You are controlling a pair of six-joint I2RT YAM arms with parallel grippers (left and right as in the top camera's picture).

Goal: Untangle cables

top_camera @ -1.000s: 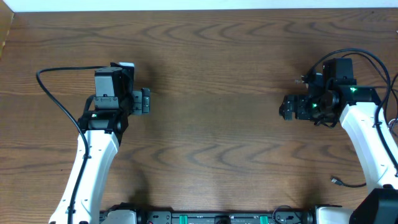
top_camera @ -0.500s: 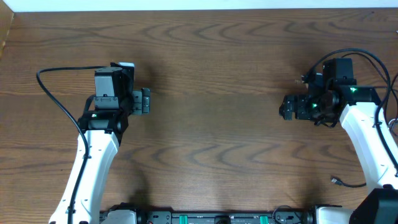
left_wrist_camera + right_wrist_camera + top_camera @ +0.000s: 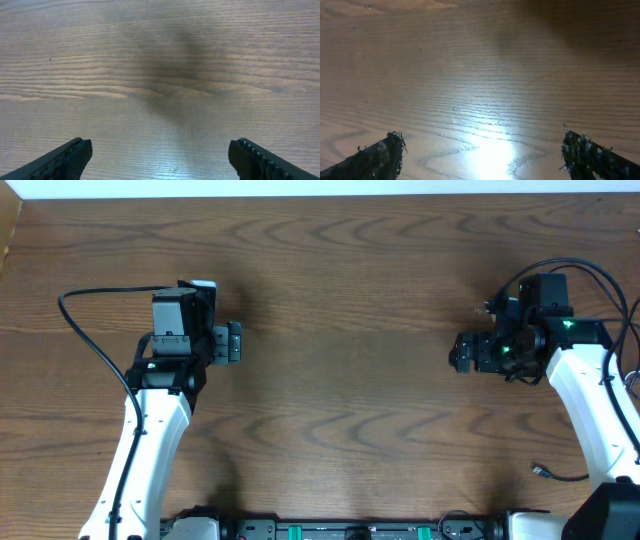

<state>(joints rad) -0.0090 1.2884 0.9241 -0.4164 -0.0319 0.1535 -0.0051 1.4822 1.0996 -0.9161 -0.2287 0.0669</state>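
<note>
Cord point(image 3: 541, 472), thin and black with a small plug, lies at lower right of the overhead view, beside the right arm point(image 3: 590, 420). Left gripper point(image 3: 238, 343) and right gripper point(image 3: 455, 352) face each other, wide apart over the table point(image 3: 340, 380), both spread fully, gripping nothing.

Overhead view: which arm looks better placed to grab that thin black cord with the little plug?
Probably the right. The cord lies on the table beside the right arm, far from the left end effector. The right end effector is open and empty, as is the left.
</note>
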